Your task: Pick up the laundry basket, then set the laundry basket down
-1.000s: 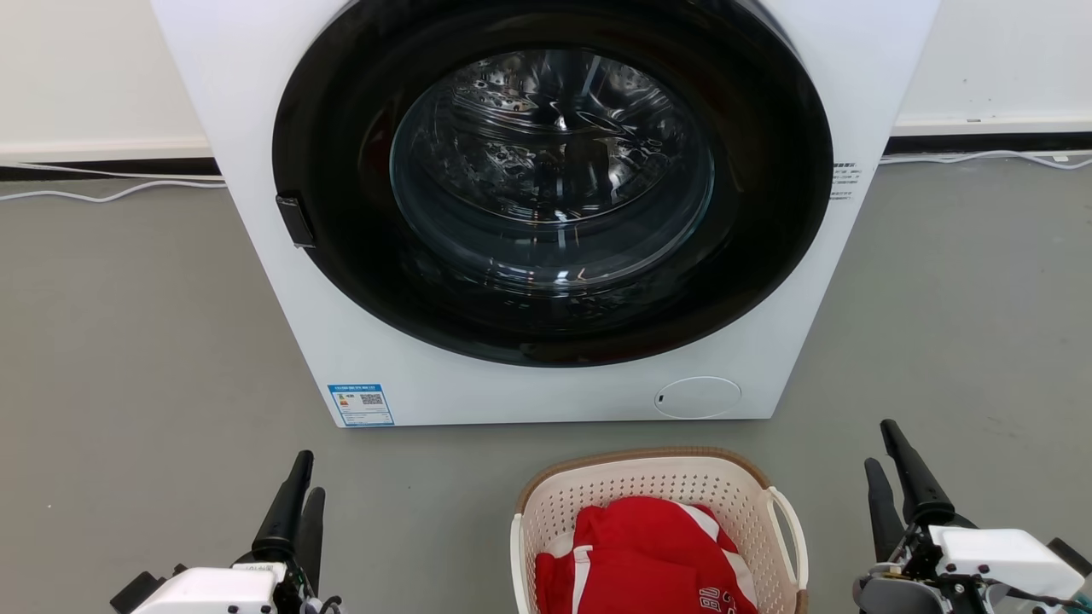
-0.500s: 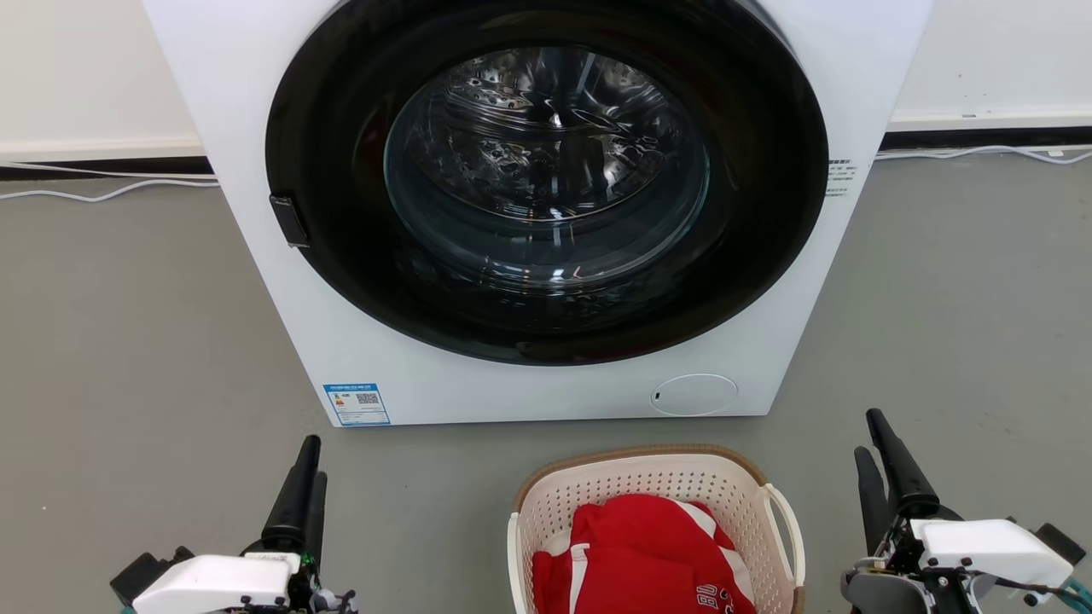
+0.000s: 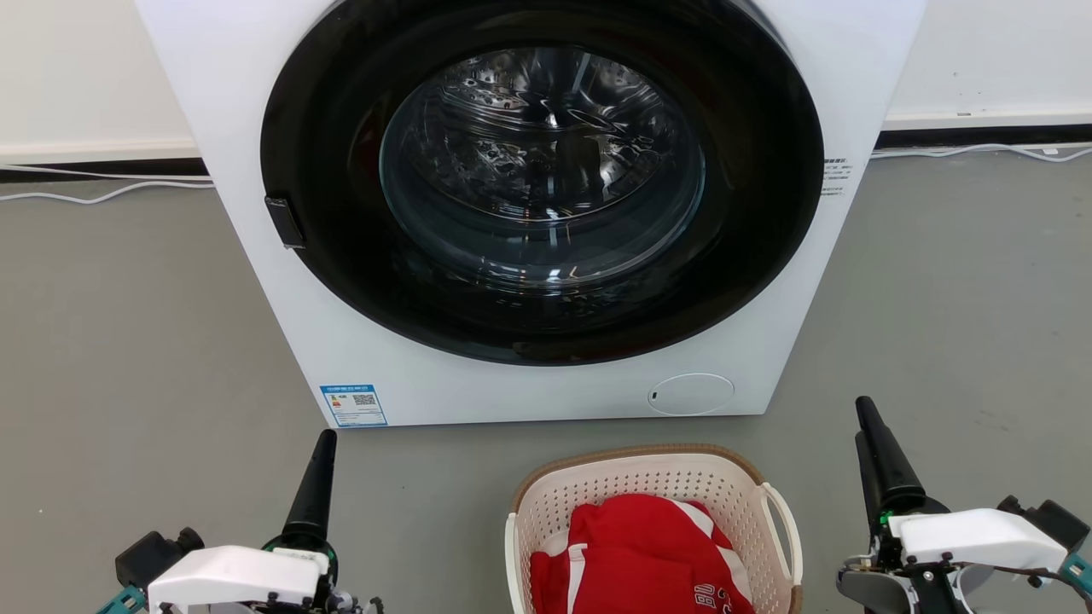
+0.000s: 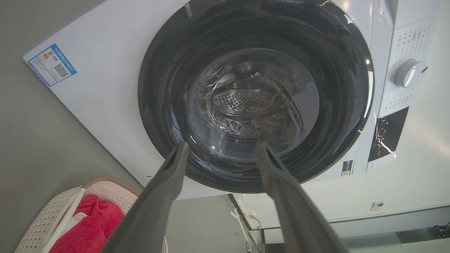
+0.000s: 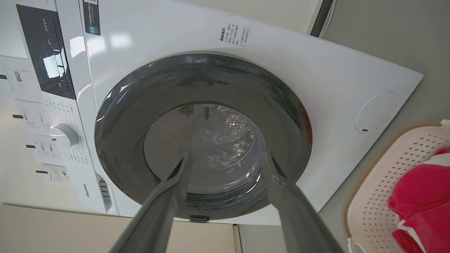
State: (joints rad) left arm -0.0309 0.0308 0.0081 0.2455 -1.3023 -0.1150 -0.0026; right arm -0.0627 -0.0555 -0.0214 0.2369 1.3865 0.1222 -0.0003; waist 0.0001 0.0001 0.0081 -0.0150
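The cream-white perforated laundry basket (image 3: 597, 486) with a brown rim stands on the grey floor at the bottom centre, just in front of the washing machine. A red garment (image 3: 640, 554) lies inside it. My left gripper (image 3: 324, 439) hovers to the basket's left and my right gripper (image 3: 863, 418) to its right, both well apart from it. In the left wrist view the left gripper (image 4: 221, 146) is open and empty, with the basket (image 4: 42, 221) at the lower left. The right wrist view has the right gripper (image 5: 227, 154) open and empty, and the basket (image 5: 386, 168) at the right edge.
A white front-loading washing machine (image 3: 341, 341) with a dark round door shut stands right behind the basket. White cables (image 3: 102, 192) run along the wall's base at the back. Bare grey floor (image 3: 128, 341) spreads to both sides of the machine.
Both grippers have moved forward, up the head view, the left one also a little toward the basket. The picture has shifted slightly. The basket has stayed where it was.
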